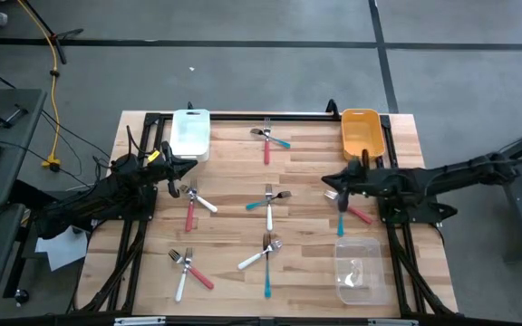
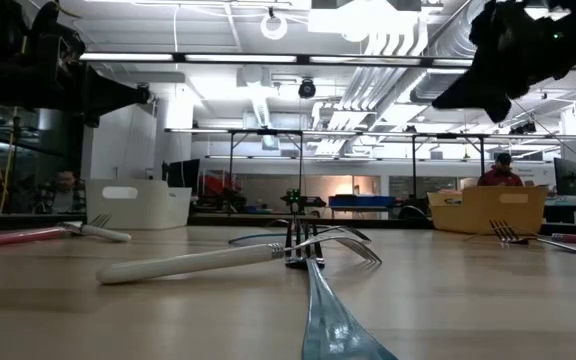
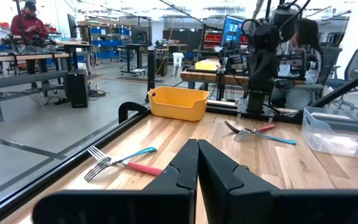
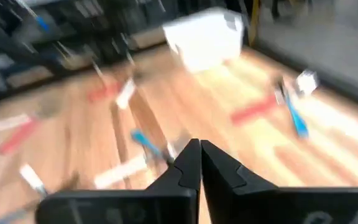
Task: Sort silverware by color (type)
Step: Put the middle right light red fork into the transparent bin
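Forks lie in crossed clusters across the wooden table [image 1: 306,172]; a red-handled fork [image 1: 266,145] near the far edge runs lengthwise, tines away, crossed by a teal fork [image 1: 277,139]; the white bin [image 1: 190,132] and orange bin [image 1: 361,131] show nothing inside; the clear bin [image 1: 361,272] holds something pale, too small to identify; left gripper [image 3: 197,155] and right gripper [image 4: 199,155] hover, fingers pressed together.

Overhead, table-level, two wrist cameras (forward-facing)
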`<action>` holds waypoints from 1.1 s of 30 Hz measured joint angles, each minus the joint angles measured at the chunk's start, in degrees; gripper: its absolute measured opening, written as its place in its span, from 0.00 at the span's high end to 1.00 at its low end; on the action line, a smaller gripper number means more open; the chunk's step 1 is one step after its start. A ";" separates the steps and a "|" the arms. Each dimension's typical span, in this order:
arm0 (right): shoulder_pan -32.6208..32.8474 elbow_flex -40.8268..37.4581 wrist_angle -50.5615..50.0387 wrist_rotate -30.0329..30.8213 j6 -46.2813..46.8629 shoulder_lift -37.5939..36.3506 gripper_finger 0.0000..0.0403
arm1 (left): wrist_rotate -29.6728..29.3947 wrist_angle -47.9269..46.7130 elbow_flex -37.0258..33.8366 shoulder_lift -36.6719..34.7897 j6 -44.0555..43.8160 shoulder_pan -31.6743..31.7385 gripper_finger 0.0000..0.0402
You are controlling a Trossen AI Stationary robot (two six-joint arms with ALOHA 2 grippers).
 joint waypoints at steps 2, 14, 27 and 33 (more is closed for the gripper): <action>0.43 2.64 -6.09 0.12 4.57 3.32 0.92 | 0.00 0.00 0.00 0.00 0.00 0.02 1.00; -0.09 14.21 -39.84 -3.24 24.07 18.98 0.70 | -1.22 0.49 0.00 0.02 2.96 0.00 1.00; -1.76 12.44 -41.52 -13.99 27.25 30.03 0.64 | -1.25 2.15 0.00 0.02 5.56 0.00 1.00; -3.48 12.44 -39.00 -14.71 26.20 33.06 0.64 | -1.27 2.16 0.00 0.02 5.46 0.01 1.00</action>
